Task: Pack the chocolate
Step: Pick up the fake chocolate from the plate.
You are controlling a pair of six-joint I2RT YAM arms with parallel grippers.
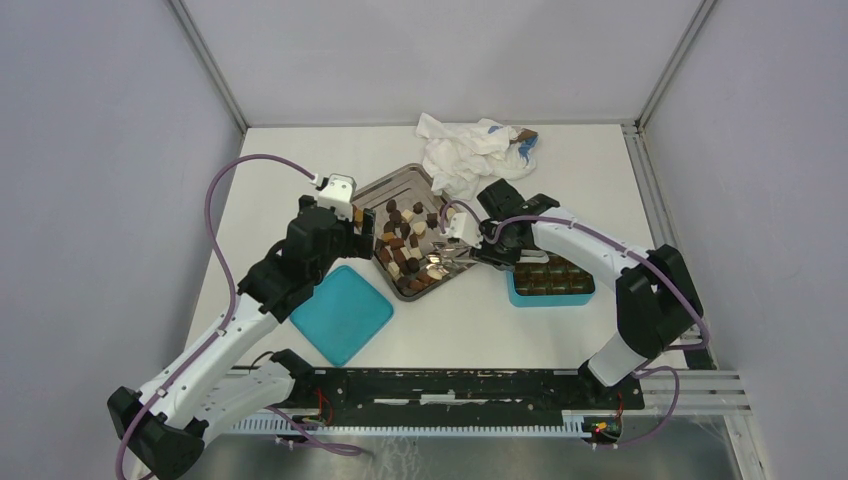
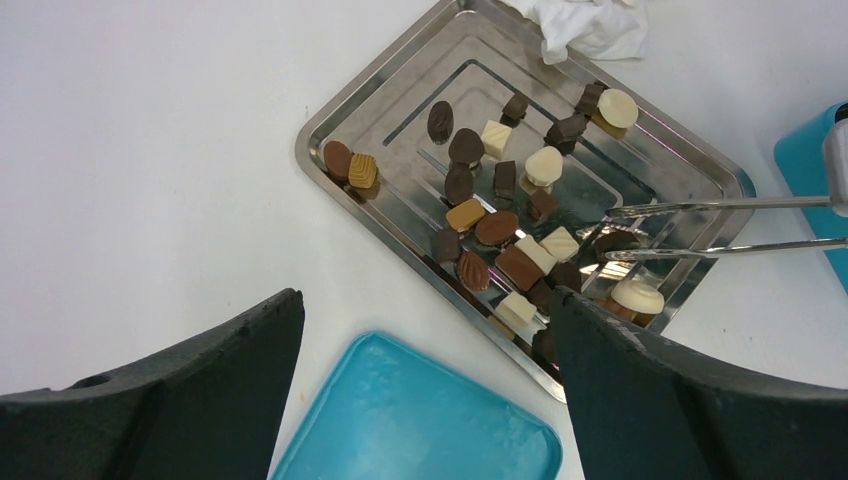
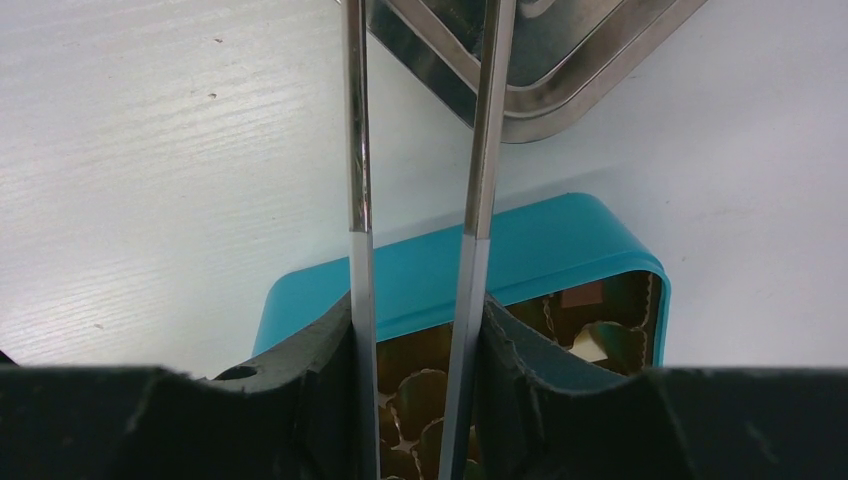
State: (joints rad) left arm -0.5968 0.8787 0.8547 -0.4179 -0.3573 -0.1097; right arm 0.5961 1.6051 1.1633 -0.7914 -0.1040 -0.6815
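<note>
My right pincer (image 3: 420, 330) clenches the tweezers (image 3: 482, 150), arm stretched toward the tray (image 2: 330, 125) of chocolate (image 2: 497, 228). My left pincer (image 2: 425, 305) hangs released over its edge.

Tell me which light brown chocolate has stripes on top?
The light brown chocolate in the steel tray's left corner in the left wrist view, beside a darker brown oval. Its top is ridged; the other light brown piece, mid-tray, is smooth.

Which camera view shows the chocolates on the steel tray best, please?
The left wrist view: the chocolates lie large across the tray, shapes and colours distinct. The top external view shows them small, some behind the right hand and tweezers. The right wrist view catches only the tray's corner.
</note>
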